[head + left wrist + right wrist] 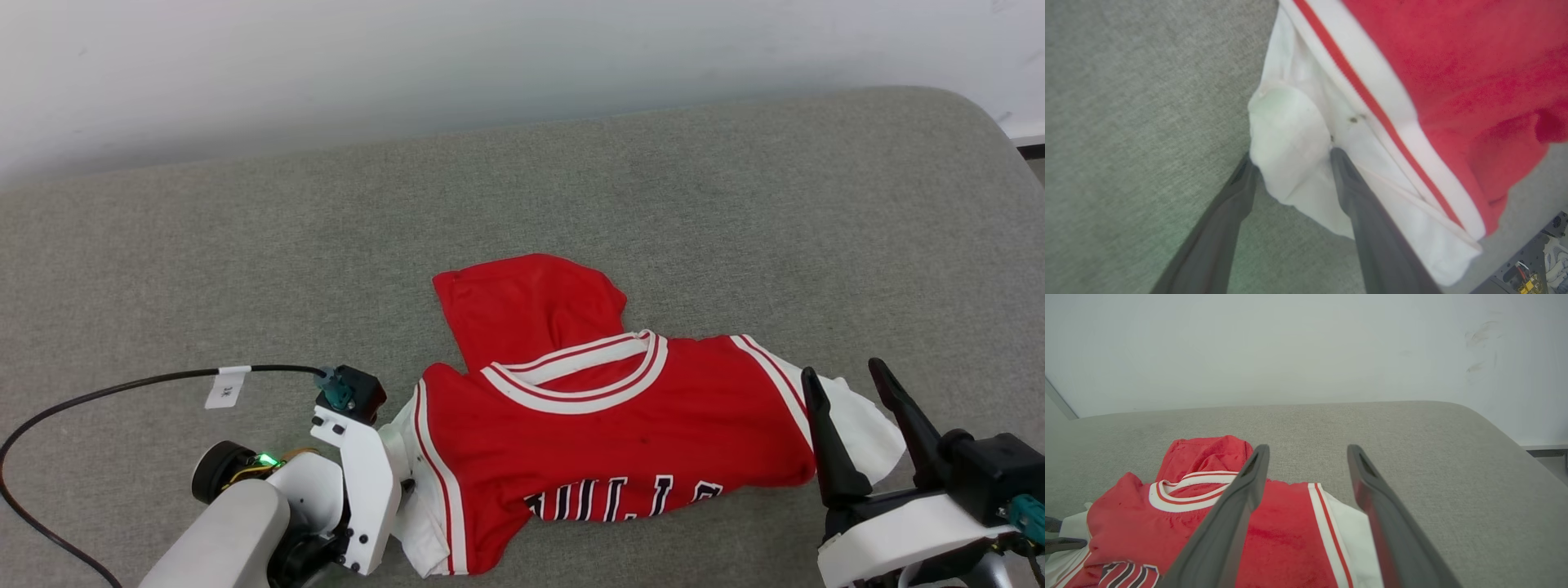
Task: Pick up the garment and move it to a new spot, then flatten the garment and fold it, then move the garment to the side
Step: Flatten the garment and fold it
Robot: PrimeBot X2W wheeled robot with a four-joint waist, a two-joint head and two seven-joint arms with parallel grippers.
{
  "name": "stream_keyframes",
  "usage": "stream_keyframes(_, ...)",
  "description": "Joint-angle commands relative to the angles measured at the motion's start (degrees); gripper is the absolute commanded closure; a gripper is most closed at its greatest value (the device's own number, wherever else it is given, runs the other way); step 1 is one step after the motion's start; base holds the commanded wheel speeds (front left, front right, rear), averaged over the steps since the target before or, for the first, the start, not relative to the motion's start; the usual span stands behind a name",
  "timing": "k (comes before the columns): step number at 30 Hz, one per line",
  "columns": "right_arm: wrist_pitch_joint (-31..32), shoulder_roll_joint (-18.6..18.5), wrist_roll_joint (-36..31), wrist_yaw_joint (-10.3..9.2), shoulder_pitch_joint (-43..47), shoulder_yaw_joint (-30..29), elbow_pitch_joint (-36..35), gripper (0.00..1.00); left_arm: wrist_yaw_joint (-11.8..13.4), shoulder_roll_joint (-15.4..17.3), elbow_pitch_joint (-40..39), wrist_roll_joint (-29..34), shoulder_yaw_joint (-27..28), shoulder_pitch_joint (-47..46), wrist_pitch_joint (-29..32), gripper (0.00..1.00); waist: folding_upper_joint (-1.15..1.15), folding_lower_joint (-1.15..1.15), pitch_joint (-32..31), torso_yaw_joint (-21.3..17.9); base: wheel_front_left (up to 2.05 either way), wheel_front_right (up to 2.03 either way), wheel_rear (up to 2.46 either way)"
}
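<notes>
While the red jersey-style shirt with white sleeves [620, 433] lies rumpled on the grey fabric-covered surface [571, 188] in the head view, your right gripper [843, 371] stands spread beside its right sleeve. In the left wrist view, the left gripper [1290, 155] straddles the bunched white sleeve [1290, 134], fingers apart, not pinching. The right wrist view shows nothing between its fingers. Expect light, limp cloth; take hold at the sleeve seams or shoulders.
</notes>
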Motion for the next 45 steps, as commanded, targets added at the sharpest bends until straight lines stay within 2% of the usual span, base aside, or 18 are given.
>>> stream_keyframes(1, -0.22, 0.09, 0.14, -0.02, -0.67, -0.23, 0.30, 0.00, -0.69, -1.25, 3.08, -0.97, -3.59, 5.45, 3.54, 0.79, 0.00, 0.00, 0.15, -0.15, 0.00, 0.00, 0.00)
stream_keyframes(2, -0.19, 0.09, 0.46, -0.02, -0.83, -0.56, 0.45, 0.00, -0.73, -1.33, 2.76, -1.43, -3.51, 5.66, 3.56, 1.00, 0.00, 0.00, 0.10, -0.17, 0.00, 0.00, 0.00)
stream_keyframes(4, 0.34, 0.09, 0.95, -0.02, -0.88, -1.40, 0.89, 0.00, -0.05, -1.10, 1.82, -0.99, -2.66, 5.61, 1.43, 1.00, 0.00, 0.00, -0.20, 0.01, 0.00, 0.00, 0.00)
stream_keyframes(10, 3.14, 0.05, 3.59, -0.03, -1.83, -6.26, 5.30, 0.00, 4.47, -1.04, -0.76, 1.81, 1.57, 3.41, -9.36, 1.00, 0.00, 0.00, -1.86, 1.27, 0.00, 0.00, 0.00)
stream_keyframes(17, 13.54, -3.67, 8.48, -0.02, -6.04, -13.65, 16.32, 0.00, 6.81, -2.13, -5.96, 2.87, 3.92, 3.57, -17.94, 1.00, 0.00, 0.00, -2.15, 3.41, 0.00, 0.00, 0.00)
stream_keyframes(22, 24.94, -6.82, 11.07, -0.02, -11.39, -15.16, 22.48, 0.00, 7.42, -2.12, -10.52, 4.14, 3.88, 2.53, -20.39, 1.00, 0.00, 0.00, -0.63, 5.08, 0.00, 0.00, 0.00)
stream_keyframes(27, 36.33, -9.53, 12.70, -0.02, -16.12, -13.16, 26.81, 0.00, 7.37, -2.38, -13.76, 4.94, 3.23, 1.49, -20.76, 1.00, 0.00, 0.00, 1.68, 6.73, 0.00, 0.00, 0.00)
stream_keyframes(31, 43.24, -9.45, 13.98, -0.02, -18.07, -11.80, 29.41, 0.00, 7.17, -2.44, -14.82, 4.88, 2.81, 0.84, -20.71, 1.00, 0.00, 0.00, 3.26, 7.77, 0.00, 0.00, 0.00)
stream_keyframes(35, 48.75, -7.86, 15.11, 0.00, -17.26, -11.09, 32.77, 0.00, 6.94, -2.31, -14.86, 4.51, 2.65, 0.80, -20.70, 1.00, 0.00, 0.00, 4.17, 8.46, 0.00, 0.00, 0.00)
stream_keyframes(36, 49.78, -7.44, 15.43, 0.00, -17.07, -11.15, 33.42, 0.43, 6.85, -2.24, -14.86, 4.53, 2.68, 0.74, -20.78, 1.00, 0.00, 0.00, 4.36, 8.58, 0.00, 0.00, 0.00)
stream_keyframes(37, 50.46, -7.21, 15.60, 0.01, -17.01, -11.15, 33.80, 0.78, 6.87, -2.15, -14.78, 4.52, 2.73, 0.70, -20.82, 1.00, 0.00, 0.00, 4.48, 8.68, 0.00, 0.00, 0.00)
stream_keyframes(38, 50.48, -7.08, 15.90, 0.01, -16.97, -11.35, 33.81, 1.00, 6.83, -2.07, -14.68, 4.42, 2.72, 0.69, -20.77, 1.00, 0.00, 0.00, 4.55, 8.80, 0.00, 0.00, 0.00)
stream_keyframes(45, 47.47, -10.27, 14.93, -0.01, -18.52, -11.95, 30.03, 1.00, 7.17, -0.94, -14.18, 4.72, 3.49, -0.02, -21.58, 1.00, 0.00, 0.00, 3.22, 8.85, 0.00, 0.00, 0.00)
